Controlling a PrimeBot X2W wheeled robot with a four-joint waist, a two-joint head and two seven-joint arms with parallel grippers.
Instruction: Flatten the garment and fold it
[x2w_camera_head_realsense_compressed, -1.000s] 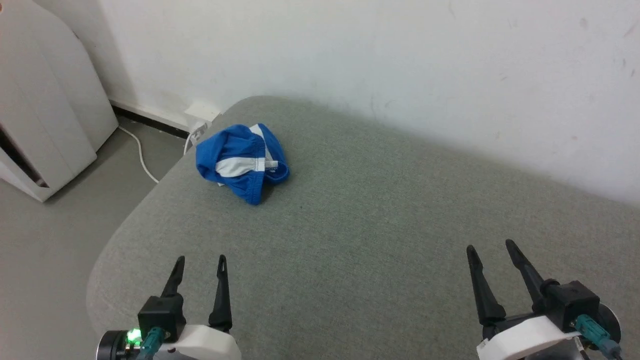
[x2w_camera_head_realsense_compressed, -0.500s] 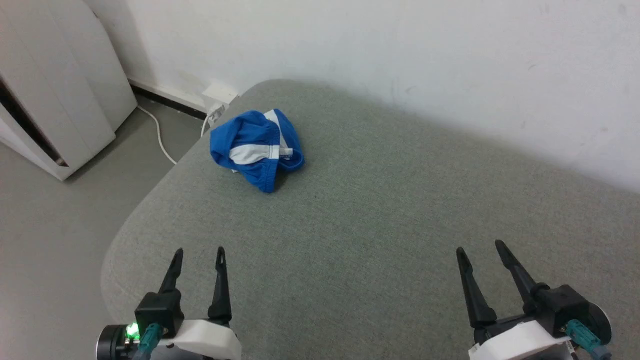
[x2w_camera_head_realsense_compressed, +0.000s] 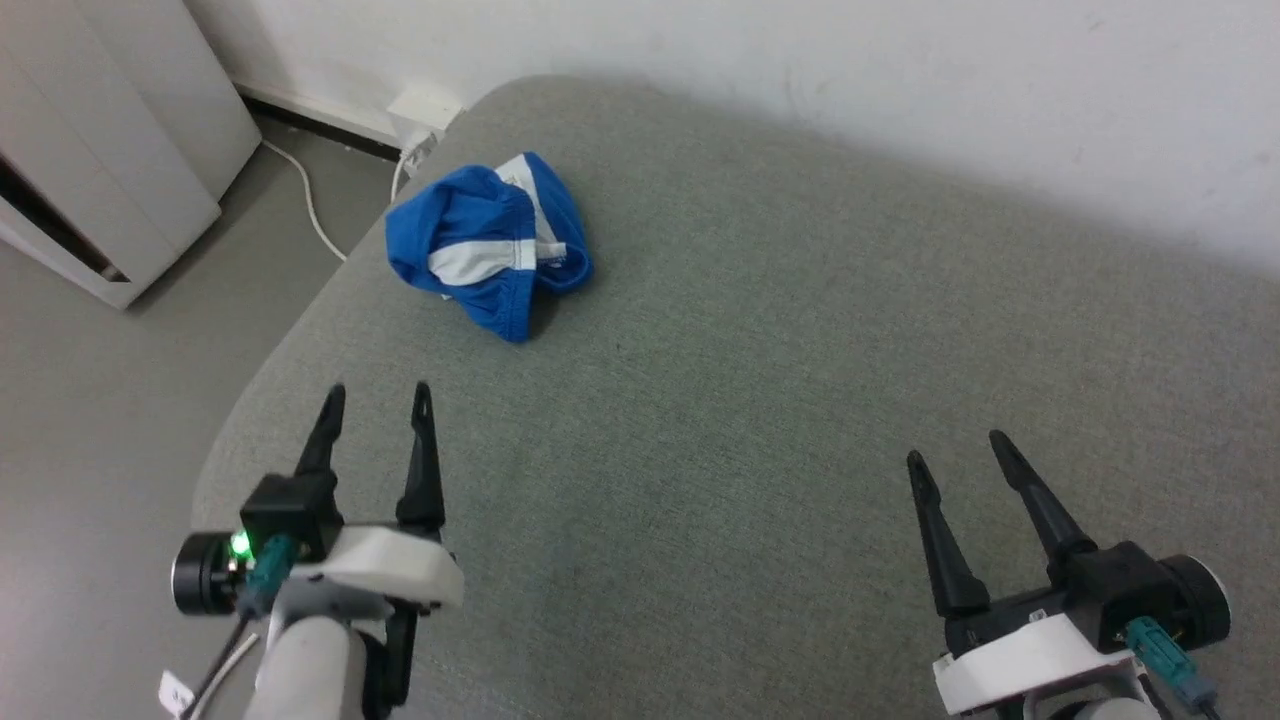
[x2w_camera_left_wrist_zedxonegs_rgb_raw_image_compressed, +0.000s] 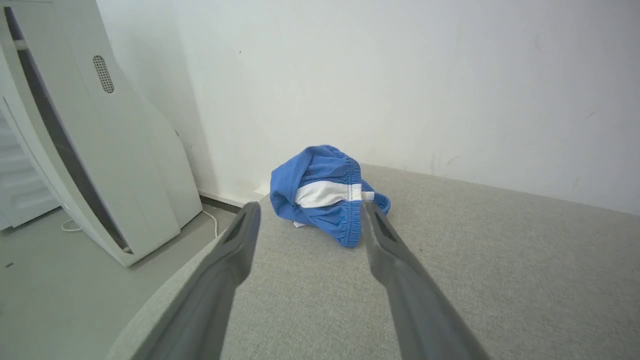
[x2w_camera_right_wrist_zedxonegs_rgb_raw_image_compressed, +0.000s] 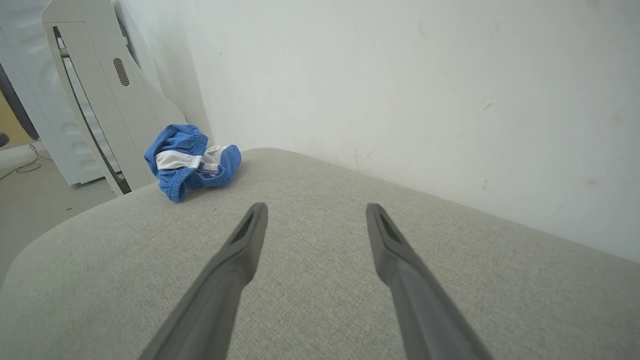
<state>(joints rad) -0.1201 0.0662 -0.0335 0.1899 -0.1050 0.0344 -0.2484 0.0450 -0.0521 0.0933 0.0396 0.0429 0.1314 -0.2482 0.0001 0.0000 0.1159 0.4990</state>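
Left gripper (x2w_camera_head_realsense_compressed: 378, 387) has reached forward toward the garment (x2w_camera_head_realsense_compressed: 487, 243). The head camera shifted too, so the shorts likely haven't moved. Both grippers are empty with fingers spread; the right gripper (x2w_camera_head_realsense_compressed: 955, 447) sits well back. The garment is bunched at the far left corner of the grey cushion (x2w_camera_head_realsense_compressed: 760, 380), waistband and white stripe up. Step looks like approach, flattening not started. Next: close the gap, pinch a waistband edge, and pull toward open cushion.
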